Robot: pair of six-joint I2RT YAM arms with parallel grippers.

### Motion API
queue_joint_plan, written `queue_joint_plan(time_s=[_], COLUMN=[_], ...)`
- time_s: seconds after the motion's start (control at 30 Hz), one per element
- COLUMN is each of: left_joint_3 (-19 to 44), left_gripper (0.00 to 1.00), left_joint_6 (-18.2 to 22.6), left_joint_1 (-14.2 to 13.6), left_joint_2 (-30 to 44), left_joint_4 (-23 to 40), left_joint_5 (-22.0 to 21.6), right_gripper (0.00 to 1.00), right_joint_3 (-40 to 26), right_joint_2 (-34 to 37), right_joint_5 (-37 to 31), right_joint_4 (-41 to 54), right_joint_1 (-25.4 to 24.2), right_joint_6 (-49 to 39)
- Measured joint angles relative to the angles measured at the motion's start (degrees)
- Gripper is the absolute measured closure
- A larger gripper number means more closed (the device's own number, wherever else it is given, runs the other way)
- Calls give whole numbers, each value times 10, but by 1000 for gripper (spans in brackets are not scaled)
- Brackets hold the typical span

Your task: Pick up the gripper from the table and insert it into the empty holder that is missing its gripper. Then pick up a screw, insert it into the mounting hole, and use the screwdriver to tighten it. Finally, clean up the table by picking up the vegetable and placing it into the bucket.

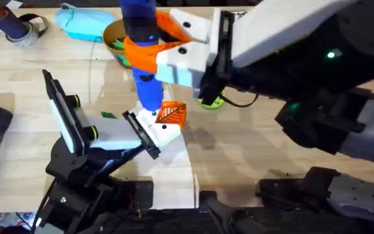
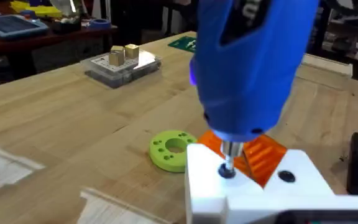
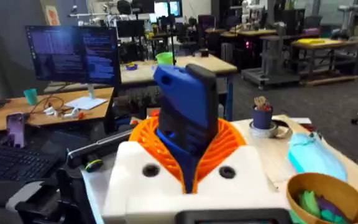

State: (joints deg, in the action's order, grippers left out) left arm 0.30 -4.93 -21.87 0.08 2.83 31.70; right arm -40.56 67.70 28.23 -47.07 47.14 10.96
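**Screwdriver on the screw at the holder**

The right gripper (image 3: 185, 180), its jaws clenched on the screwdriver (image 1: 145, 58), held the tool upright near the middle of the table (image 1: 291, 162). Its metal bit (image 2: 229, 152) sat on a screw (image 2: 227, 171) in the white holder (image 1: 119, 136), with the orange lattice (image 1: 171, 114) seated just beside it. The bucket (image 1: 112, 36) stood near the far edge with green pieces inside. A green disc (image 2: 169, 149) lay close behind the holder. The left jaws were clenched.
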Motion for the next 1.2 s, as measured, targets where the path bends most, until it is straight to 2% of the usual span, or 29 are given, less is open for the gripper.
queue_joint_plan(time_s=[0.93,1.03,1.2], left_joint_3=[0,0,0], left_gripper=[990,990,990], left_joint_6=[-2,-2,-2], left_joint_1=[0,0,0], left_joint_2=[0,0,0], left_joint_4=[0,-1,0], left_joint_5=[0,0,0], right_gripper=[957,954,956], right_joint_3=[0,5,9], right_joint_2=[9,14,21], right_joint_5=[-4,0,7], right_joint_4=[-5,-30,-125], right_joint_1=[7,8,8], right_joint_6=[0,0,2])
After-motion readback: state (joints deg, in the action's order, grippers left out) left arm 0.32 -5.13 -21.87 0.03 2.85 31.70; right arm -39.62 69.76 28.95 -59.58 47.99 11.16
